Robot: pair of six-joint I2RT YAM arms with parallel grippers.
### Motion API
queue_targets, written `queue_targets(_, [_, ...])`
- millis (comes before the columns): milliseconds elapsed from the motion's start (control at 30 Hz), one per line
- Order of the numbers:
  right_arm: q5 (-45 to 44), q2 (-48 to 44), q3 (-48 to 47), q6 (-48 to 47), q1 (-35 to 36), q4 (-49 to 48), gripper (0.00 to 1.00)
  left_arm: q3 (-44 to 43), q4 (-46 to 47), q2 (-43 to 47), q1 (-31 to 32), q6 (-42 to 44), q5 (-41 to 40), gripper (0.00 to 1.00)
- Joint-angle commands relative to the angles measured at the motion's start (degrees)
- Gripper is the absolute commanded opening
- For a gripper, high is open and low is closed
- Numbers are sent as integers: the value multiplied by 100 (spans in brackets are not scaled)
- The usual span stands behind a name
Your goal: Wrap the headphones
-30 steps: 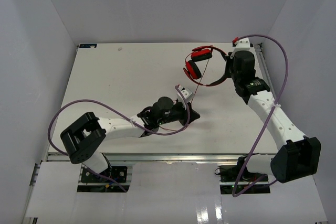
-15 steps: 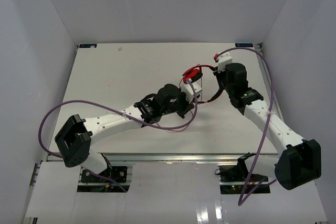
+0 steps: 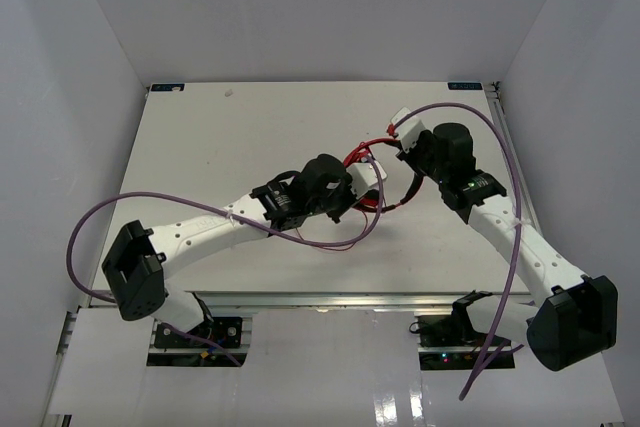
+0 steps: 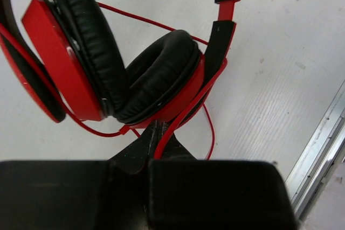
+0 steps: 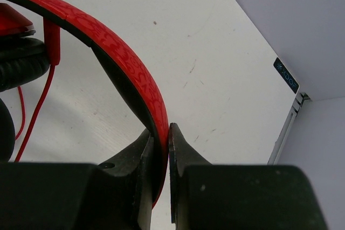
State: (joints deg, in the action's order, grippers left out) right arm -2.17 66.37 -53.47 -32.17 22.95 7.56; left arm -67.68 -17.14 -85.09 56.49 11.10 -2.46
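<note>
**Inspector:** Where were the headphones (image 3: pixel 366 154)?

**Examiner:** Above the table (image 3: pixel 220 137), a little right of its middle and toward its far edge. Whether any part touched the table could not be established.

**Inspector:** The left gripper (image 4: pixel 157 139)?

**Examiner:** Near the table's middle. Its jaws were pressed together on the thin red cable (image 4: pixel 186 106), with nothing else between them. The two earcups (image 4: pixel 156 74) were folded close together, black pads meeting. A strand of cable crossed behind them.

**Inspector:** And the right gripper (image 5: pixel 160 136)?

**Examiner:** Nearer the table's right edge. Its jaws were pinching the red headband (image 5: pixel 121 49) edge-on and were all but closed, with only the band's thickness between the tips.

**Inspector:** So both grips were confirmed?

**Examiner:** Yes. Each wrist view showed its hold plainly.
</note>
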Motion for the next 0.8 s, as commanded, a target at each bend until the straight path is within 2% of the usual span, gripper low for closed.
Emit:
queue_targets(0, [740,-22,-241,-546,64,407,8,-140,-70,561,-33,302,-611,5])
queue_targets(267, [1099,97,-235,-560,175,748,8,56,-70,886,-33,491,-900,15])
queue_targets(567, [1708,318,-436,-244,211,1144,8,464,-79,1407,-33,560,-1230,17])
queue_targets(767, [1776,398,-463,-106,227,1210,8,612,-100,1653,-27,430,-1024,17])
